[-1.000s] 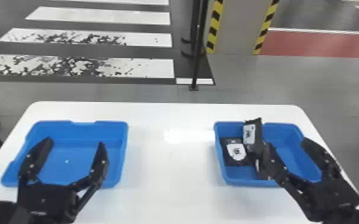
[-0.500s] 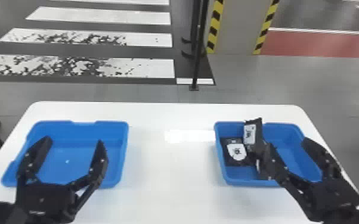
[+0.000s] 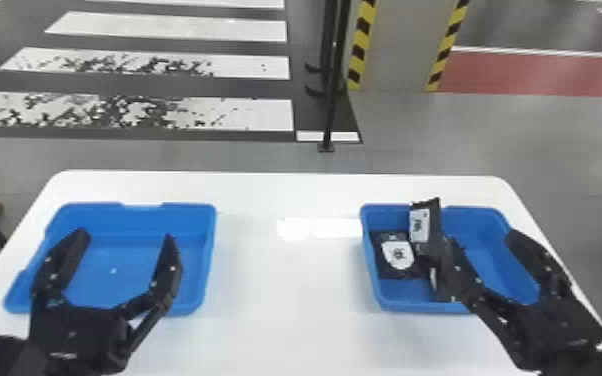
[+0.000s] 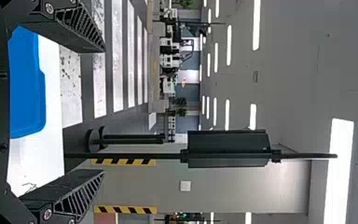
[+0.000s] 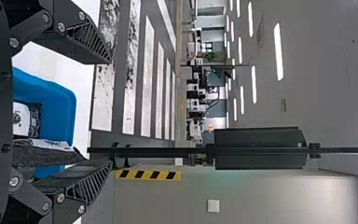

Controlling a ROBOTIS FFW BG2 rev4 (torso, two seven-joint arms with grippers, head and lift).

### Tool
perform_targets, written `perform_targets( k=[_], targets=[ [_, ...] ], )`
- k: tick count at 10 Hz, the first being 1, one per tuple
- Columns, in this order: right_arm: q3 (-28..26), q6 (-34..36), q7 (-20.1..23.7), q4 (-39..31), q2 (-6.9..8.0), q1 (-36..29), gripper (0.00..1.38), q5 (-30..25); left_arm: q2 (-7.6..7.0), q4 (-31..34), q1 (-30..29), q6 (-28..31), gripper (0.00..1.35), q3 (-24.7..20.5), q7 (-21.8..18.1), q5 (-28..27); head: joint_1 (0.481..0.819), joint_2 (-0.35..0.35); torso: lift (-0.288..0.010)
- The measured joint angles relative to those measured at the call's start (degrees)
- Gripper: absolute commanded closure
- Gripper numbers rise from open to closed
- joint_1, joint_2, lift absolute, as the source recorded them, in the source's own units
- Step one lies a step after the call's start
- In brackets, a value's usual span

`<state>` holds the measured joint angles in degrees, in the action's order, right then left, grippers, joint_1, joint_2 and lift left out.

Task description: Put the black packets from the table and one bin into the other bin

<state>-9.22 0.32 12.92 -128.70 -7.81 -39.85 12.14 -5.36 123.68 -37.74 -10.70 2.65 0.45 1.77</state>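
Note:
Over the left blue bin point(image 3: 115, 295) my left gripper point(image 3: 126, 235) stands open with nothing between its fingers; in the left wrist view the same gripper point(image 4: 105, 111) is spread wide. My right gripper point(image 3: 480, 237) is above the right blue bin point(image 3: 485, 215), its fingers wide apart; in the right wrist view this gripper point(image 5: 112, 112) is open too. One black packet point(image 3: 397, 255) with a white label lies at that bin's left side. Another black packet point(image 3: 425, 222) stands up beside the gripper's left finger, partly hidden by it. Something dark with a white edge shows lower down, mostly covered.
Both bins stand on a white table point(image 3: 285, 290), with a wide stretch of tabletop between them. Beyond the table's far edge a black post point(image 3: 332, 100) rises from the floor.

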Motion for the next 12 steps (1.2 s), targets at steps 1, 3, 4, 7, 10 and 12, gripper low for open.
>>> perform_targets(
  k=[1,3,4,7,10,12],
  targets=[
    [0.2,-0.1,0.1,0.2,-0.04,0.1,0.28,0.0,0.00,0.0,0.1,0.2,0.11,0.0,-0.1,0.3,0.695,-0.070,-0.110],
    [0.5,-1.2,0.3,0.8,-0.18,0.4,0.28,0.1,0.00,0.0,0.2,0.5,0.11,-0.1,-0.4,0.8,0.695,-0.066,-0.110],
    [0.5,-1.8,0.3,1.1,-0.19,0.5,0.28,0.1,0.00,0.0,0.2,0.6,0.11,-0.1,-0.4,0.9,0.695,-0.067,-0.110],
    [0.8,-2.8,0.2,1.8,-0.18,0.7,0.28,1.3,0.08,0.0,0.2,0.3,0.11,-0.4,-0.4,1.0,0.695,-0.063,-0.110],
    [0.9,-2.9,0.1,1.7,-0.18,0.8,0.28,1.0,0.09,0.0,0.1,0.3,0.11,-0.5,-0.4,1.1,0.695,-0.061,-0.110],
    [0.9,-2.8,0.1,1.4,-0.19,0.8,0.27,0.4,0.17,0.0,0.1,0.2,0.11,-0.6,-0.4,1.2,0.695,-0.058,-0.110]
  ],
)
